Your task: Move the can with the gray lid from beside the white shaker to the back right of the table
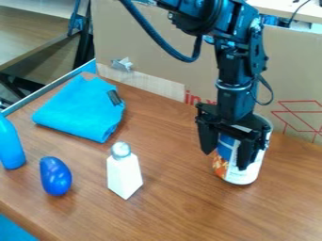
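I find the can (252,164) upright on the table (189,207), my gripper (225,157) at it, jaws wide; contact I cannot confirm. Outward from the can: white bottle (124,175), then blue cloth (82,110) and blue egg-shaped object (55,176).

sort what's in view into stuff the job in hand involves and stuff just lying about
In the job:
gripper, fingers apart, right at the can
can, upright on the table

Just lying about:
blue cloth, folded
white bottle, grey cap
blue egg-shaped thing
blue bottle-shaped thing, left edge
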`<state>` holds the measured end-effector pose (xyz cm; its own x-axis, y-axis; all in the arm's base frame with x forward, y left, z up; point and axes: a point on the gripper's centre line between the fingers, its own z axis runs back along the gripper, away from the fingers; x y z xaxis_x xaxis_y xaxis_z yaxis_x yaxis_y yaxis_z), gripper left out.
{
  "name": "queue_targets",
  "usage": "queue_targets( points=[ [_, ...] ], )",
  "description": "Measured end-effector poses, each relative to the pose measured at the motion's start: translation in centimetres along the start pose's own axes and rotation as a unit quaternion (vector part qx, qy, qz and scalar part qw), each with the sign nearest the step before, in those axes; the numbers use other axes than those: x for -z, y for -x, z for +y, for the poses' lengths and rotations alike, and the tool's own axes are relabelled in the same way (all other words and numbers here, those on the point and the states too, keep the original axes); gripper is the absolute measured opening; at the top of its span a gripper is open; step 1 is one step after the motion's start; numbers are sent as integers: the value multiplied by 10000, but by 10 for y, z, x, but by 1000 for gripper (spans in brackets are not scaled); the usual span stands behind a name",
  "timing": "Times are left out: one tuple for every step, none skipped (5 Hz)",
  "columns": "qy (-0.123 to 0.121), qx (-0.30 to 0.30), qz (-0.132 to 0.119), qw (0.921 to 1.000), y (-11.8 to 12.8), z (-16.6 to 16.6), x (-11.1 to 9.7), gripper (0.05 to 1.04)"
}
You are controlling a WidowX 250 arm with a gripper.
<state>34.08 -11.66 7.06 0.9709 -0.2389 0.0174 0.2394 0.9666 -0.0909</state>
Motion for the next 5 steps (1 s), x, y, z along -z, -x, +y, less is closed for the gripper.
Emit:
queue_targets(
  points=[
    [2, 97, 31, 9999, -7, 0, 2, 1002],
    [-38, 106, 222, 9997, 3, 2, 9, 1002],
    [-63, 177, 599, 9980, 28, 2, 1, 1002],
    [-79, 182, 868, 9960, 63, 2, -24, 1002],
    [-137, 272, 795, 9964, 89, 1, -55, 1002]
  ],
)
